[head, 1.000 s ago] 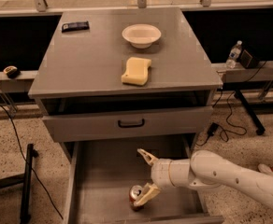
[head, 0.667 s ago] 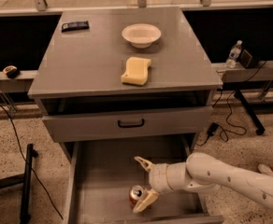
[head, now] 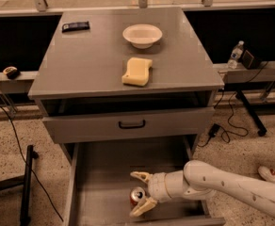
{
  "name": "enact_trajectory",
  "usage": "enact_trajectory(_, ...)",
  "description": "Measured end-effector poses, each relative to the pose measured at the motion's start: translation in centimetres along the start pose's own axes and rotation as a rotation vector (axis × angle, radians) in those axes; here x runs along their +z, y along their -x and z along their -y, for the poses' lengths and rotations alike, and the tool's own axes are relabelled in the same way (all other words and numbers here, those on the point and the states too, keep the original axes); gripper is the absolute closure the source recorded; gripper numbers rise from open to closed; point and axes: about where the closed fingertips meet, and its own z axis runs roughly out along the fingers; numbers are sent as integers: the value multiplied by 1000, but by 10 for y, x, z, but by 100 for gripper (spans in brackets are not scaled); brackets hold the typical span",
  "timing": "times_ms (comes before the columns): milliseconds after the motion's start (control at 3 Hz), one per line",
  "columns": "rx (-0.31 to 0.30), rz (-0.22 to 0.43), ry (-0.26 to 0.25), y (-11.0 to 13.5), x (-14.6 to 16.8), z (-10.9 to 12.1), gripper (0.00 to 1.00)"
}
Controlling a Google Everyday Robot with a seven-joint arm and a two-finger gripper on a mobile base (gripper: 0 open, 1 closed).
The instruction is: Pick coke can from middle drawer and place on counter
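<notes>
End effector (head: 135,194) sat low in middle drawer (head: 102,173), fingers (head: 141,176) spread astride coke can (head: 137,196); upper drawer front (head: 90,126) overhung; bench (head: 81,65) free left of sponge (head: 137,71)

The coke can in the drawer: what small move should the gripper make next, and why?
Probably close the gripper. It is open, low in the middle drawer, with one finger on each side of the coke can, so it seems ready to grasp before lifting toward the counter.

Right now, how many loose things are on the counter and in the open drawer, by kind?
white bowl: 1, on the counter
yellow sponge: 1, on the counter
black object: 1, on the counter
coke can: 1, in the middle drawer
Total: 4
The gripper is open in the drawer, a finger either side of the can.
</notes>
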Motion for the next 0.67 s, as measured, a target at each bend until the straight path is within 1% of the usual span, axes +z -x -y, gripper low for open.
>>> enact_trajectory(333, 17, 93, -10, -6, 6, -2, 42)
enact_trajectory(667, 20, 163, -6, -12, 10, -5, 66)
